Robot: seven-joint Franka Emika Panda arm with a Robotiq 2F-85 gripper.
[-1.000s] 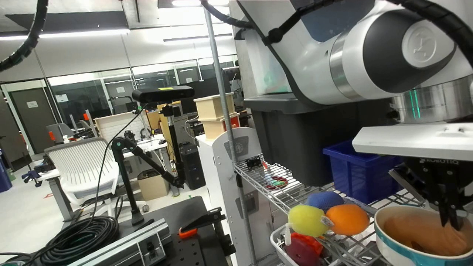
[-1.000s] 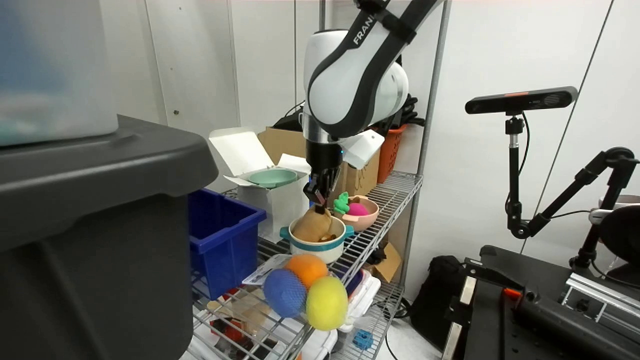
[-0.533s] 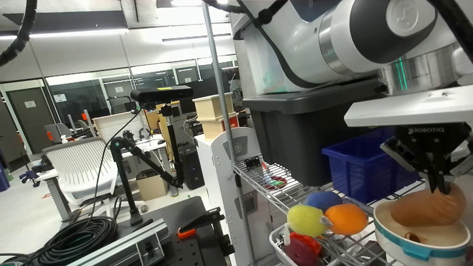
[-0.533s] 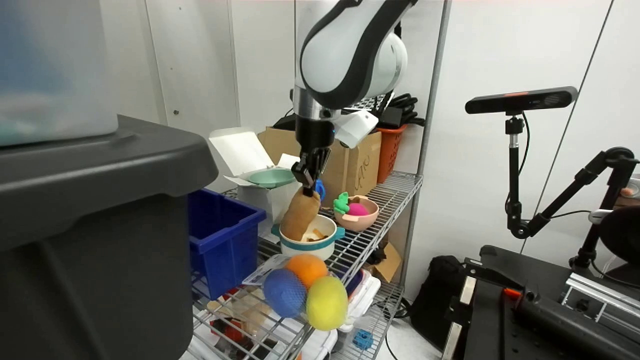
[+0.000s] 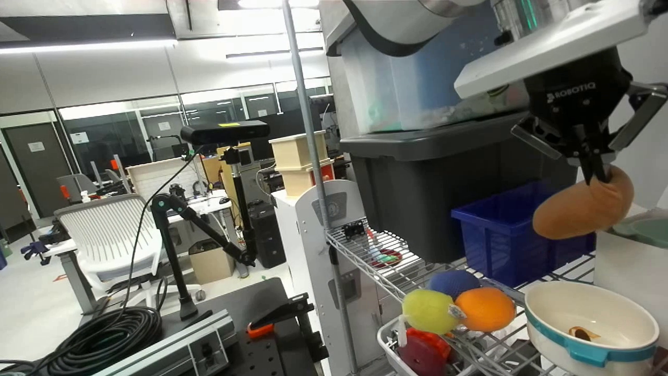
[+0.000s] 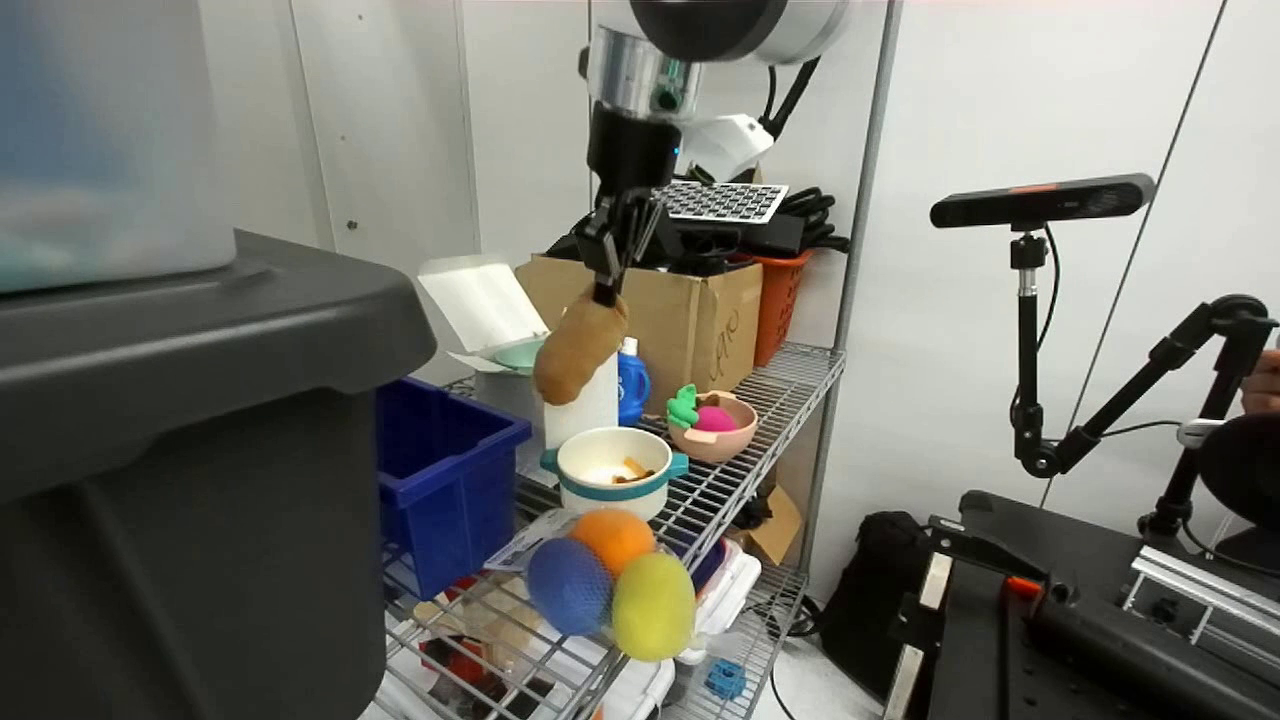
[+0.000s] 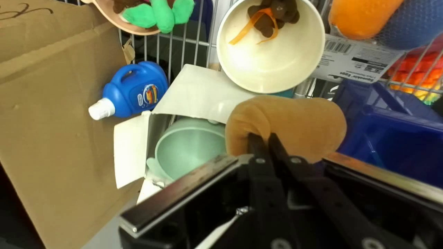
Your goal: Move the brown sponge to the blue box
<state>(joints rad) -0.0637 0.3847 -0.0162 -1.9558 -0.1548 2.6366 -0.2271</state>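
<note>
Oblong brown sponge [image 5: 579, 209], seemingly mid-carry, is hanging from pinching black fingers [image 7: 256, 148]. It's awaiting centring over the blue plastic box [image 5: 511, 250].

You're in a lab with an office look: your robot arm [image 5: 409, 21], a camera [image 5: 224, 132] on a jointed stand [image 5: 209, 228], coiled cable [image 5: 141, 326], a desk chair [image 5: 112, 230], glass-fronted rooms [image 5: 104, 137].

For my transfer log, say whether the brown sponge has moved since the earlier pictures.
Yes: in an exterior view, the brown sponge has risen and shifted towards the unmoved blue box.
</note>
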